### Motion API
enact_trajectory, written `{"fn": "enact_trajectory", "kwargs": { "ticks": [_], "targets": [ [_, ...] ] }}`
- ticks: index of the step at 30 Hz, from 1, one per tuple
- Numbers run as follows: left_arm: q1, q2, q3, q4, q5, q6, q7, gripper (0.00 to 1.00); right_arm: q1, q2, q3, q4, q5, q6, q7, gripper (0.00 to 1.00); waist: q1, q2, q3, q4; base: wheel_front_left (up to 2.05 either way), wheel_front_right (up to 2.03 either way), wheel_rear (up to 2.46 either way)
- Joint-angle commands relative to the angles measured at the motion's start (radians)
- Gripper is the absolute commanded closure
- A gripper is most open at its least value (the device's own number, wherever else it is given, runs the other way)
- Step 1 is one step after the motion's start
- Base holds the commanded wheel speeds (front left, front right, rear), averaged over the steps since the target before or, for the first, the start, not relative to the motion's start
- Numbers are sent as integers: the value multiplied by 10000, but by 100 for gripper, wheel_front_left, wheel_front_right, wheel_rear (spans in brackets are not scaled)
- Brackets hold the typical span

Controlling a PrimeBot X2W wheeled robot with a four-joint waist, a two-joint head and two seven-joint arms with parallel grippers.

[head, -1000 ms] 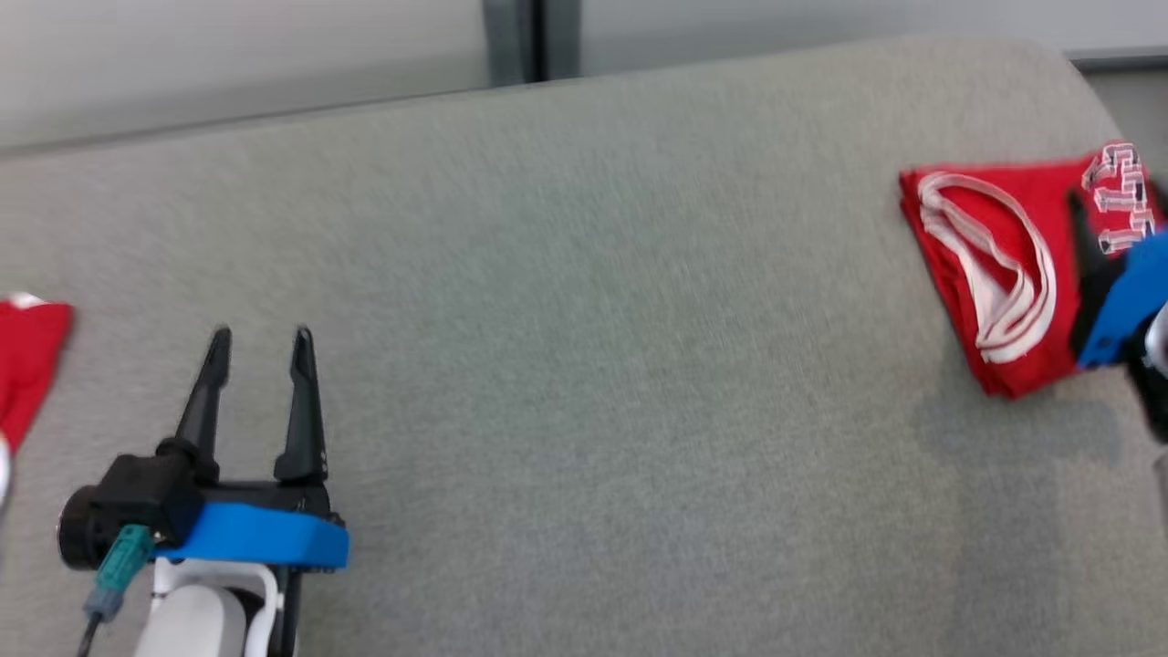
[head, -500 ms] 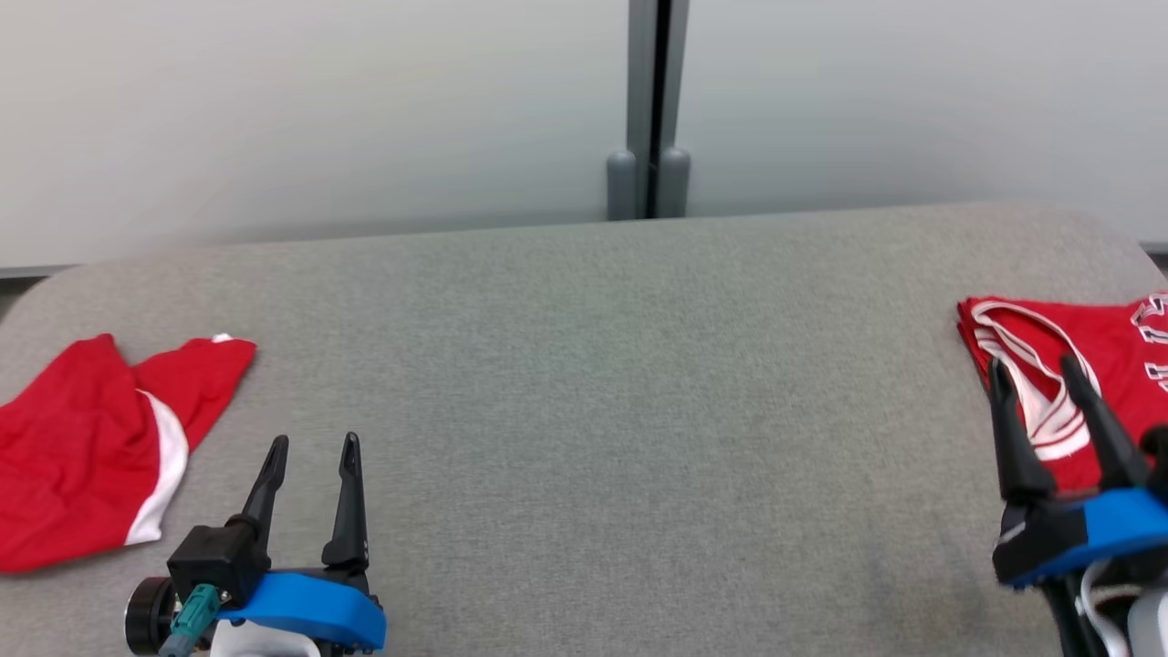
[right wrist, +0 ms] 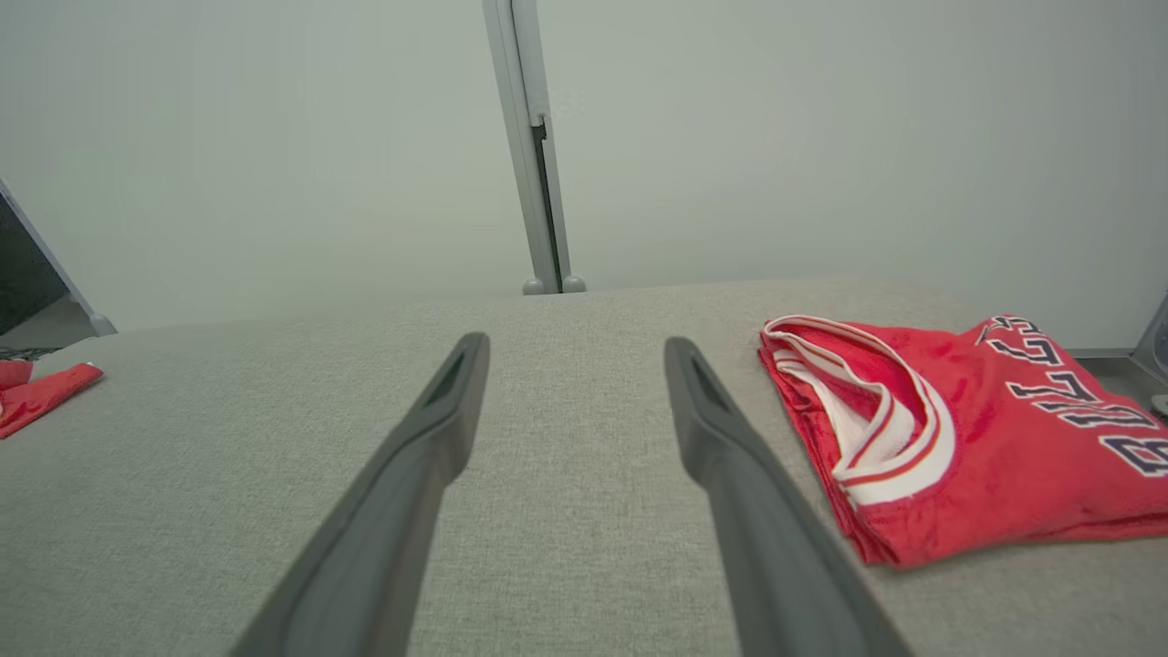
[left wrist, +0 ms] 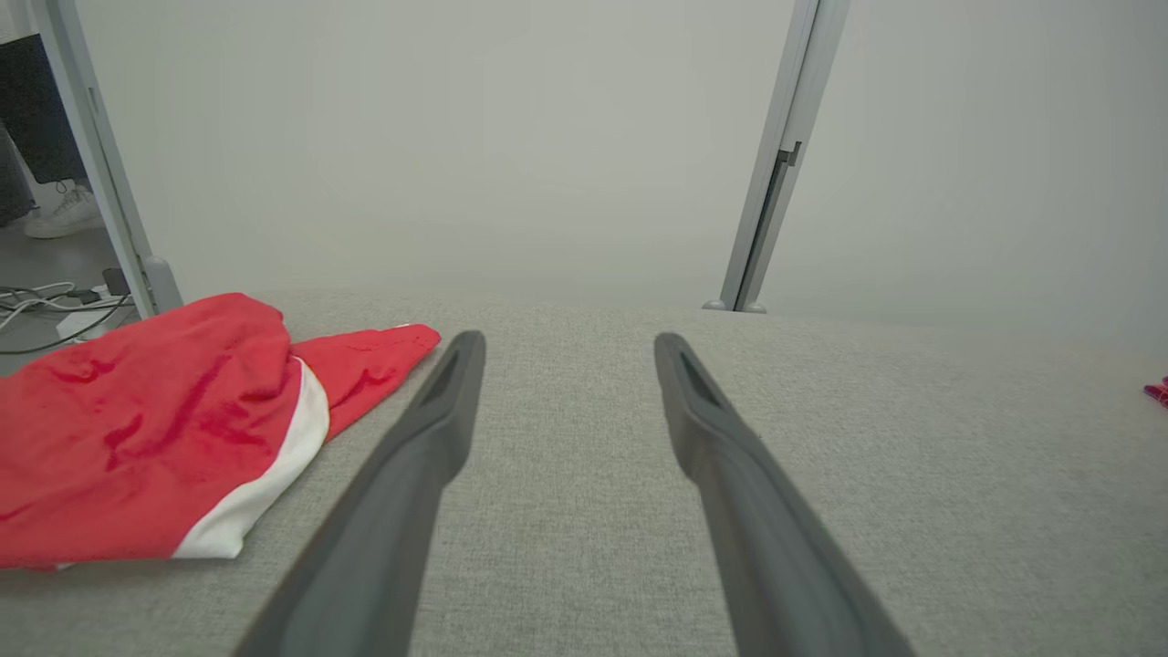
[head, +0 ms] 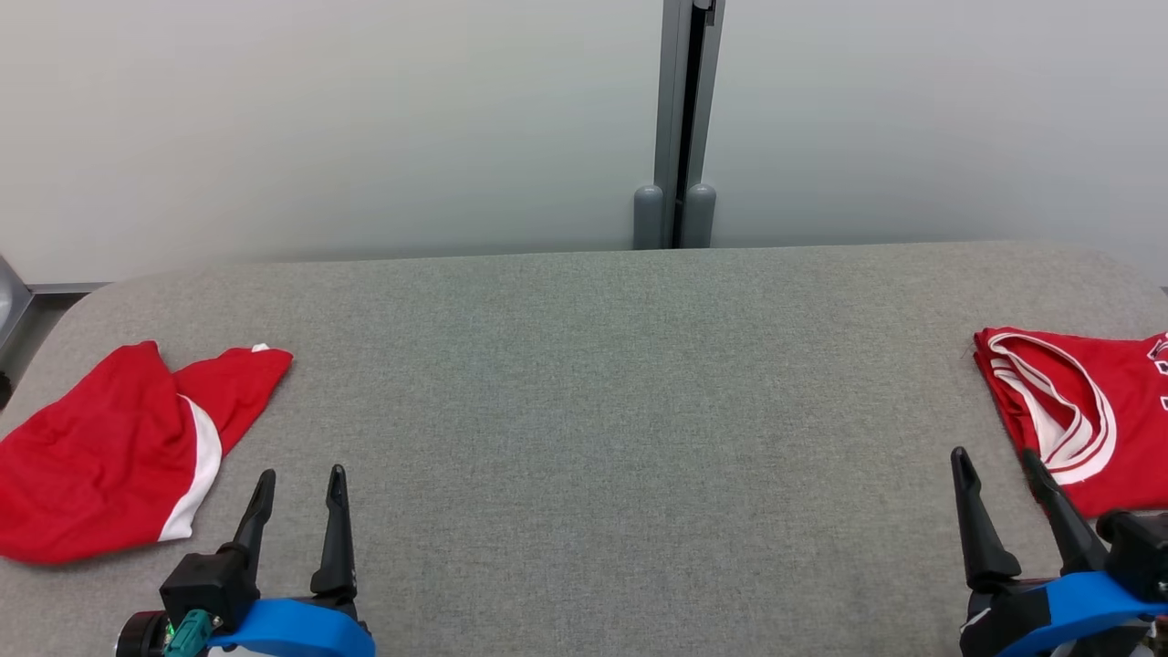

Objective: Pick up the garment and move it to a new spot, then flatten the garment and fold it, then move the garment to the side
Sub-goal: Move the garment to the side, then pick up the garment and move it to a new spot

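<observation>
Because the crumpled red garment (head: 100, 456) with the white stripe is thin, soft cloth lying loose at the left end of the grey worktop (head: 602, 411), we judge it light, limp and prone to bunching, and we would pinch a raised edge near the stripe rather than the flat middle. The left tool (head: 300, 474) and the right tool (head: 995, 454) both stand wide and empty, low over the worktop. The folded red jersey (head: 1086, 411) at the right end carries dark, white-edged lettering that appears to begin "BULL", the rest cut off.
</observation>
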Motion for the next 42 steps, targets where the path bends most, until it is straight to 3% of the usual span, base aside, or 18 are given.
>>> {"fn": "enact_trajectory", "kwargs": {
  "ticks": [1,13,30,42],
  "targets": [
    [101,-41,79,8,57,-40,-43,0,-6,70,64,31,-52,1,-7,0,1,-1,5,-17,0,0,0],
    [-155,-144,154,160,213,-212,-45,0,15,8,123,330,-175,1,0,0,1,-1,81,289,0,0,0],
    [-159,-326,208,-17,509,-258,-45,0,18,3,200,453,-175,1,-395,0,1,-1,245,3889,0,0,0],
    [54,-301,514,-86,498,-317,-45,0,-85,132,520,529,-287,1,-369,0,1,-1,161,5144,0,0,0]
  ]
}}
